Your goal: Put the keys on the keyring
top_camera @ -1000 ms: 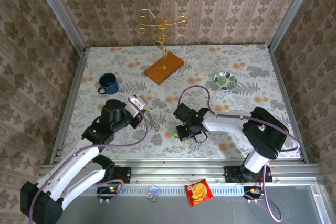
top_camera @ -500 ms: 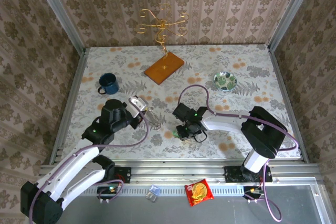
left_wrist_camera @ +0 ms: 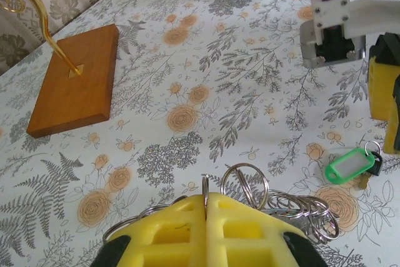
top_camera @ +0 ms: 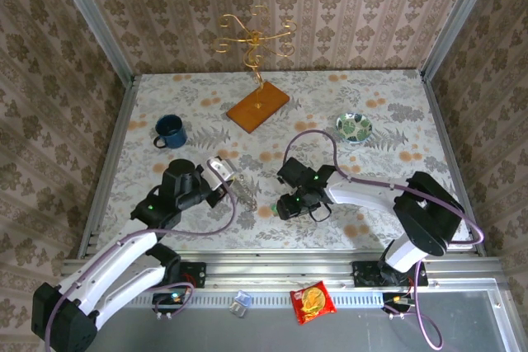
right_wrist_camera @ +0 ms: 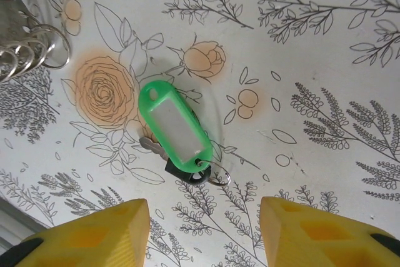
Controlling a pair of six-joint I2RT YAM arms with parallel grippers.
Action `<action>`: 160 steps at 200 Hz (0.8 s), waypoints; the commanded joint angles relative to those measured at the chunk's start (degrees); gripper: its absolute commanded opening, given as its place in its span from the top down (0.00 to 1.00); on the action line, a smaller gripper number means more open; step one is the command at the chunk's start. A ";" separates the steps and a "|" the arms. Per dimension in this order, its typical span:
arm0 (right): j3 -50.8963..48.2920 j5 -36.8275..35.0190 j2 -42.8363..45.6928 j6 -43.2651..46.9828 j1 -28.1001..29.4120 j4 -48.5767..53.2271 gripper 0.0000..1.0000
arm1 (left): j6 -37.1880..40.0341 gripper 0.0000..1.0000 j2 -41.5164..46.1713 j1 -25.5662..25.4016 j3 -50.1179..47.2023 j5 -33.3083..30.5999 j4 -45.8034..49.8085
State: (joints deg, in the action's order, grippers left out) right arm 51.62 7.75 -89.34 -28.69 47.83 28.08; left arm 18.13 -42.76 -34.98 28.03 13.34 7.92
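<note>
mug (top_camera: 169, 131): blue, upright at the far left of the table (top_camera: 396, 113), well apart from both arms.
left gripper (left_wrist_camera: 206, 201): we see its yellow fingers pressed flat together, with the edge of one ring pinched upright between the tips.
keyring (left_wrist_camera: 295, 209): a bunch of silvery rings held in the left gripper and trailing off to the right of its fingers. We cannot tell whether the loose end rests on the table.
stand (top_camera: 257, 106): gold wire rising from a wooden base at the back of the table, beyond the keyring.
keys (right_wrist_camera: 174, 130): they lie flat on the table near the keyring's loose end, apart from it. We see a green tag with a white label on top, a dark-headed key partly under it, and a small ring at the dark head.
right gripper (right_wrist_camera: 203, 217): part open above the table and touching nothing. The keys lie just ahead of the gap between its fingers.
bowl (top_camera: 353, 127): green-patterned, toward the back right, well apart from the keys.
</note>
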 commanded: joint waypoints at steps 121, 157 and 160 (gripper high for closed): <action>0.46 1.32 -3.67 4.24 -0.67 -1.23 0.57 | 2.76 1.00 0.14 -1.76 -0.17 1.00 -0.10; 2.06 1.47 -5.80 8.51 -1.09 -0.46 0.61 | 2.92 1.00 0.32 -1.84 -0.08 0.81 0.12; 2.08 1.48 -5.88 8.48 -1.12 -0.48 0.61 | 2.88 1.00 0.31 -1.80 -0.08 0.80 0.07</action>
State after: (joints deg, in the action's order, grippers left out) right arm 51.92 8.51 -93.45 -23.86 47.11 27.03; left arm 19.81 -42.78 -36.36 28.03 13.32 8.08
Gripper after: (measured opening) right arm 0.397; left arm 0.049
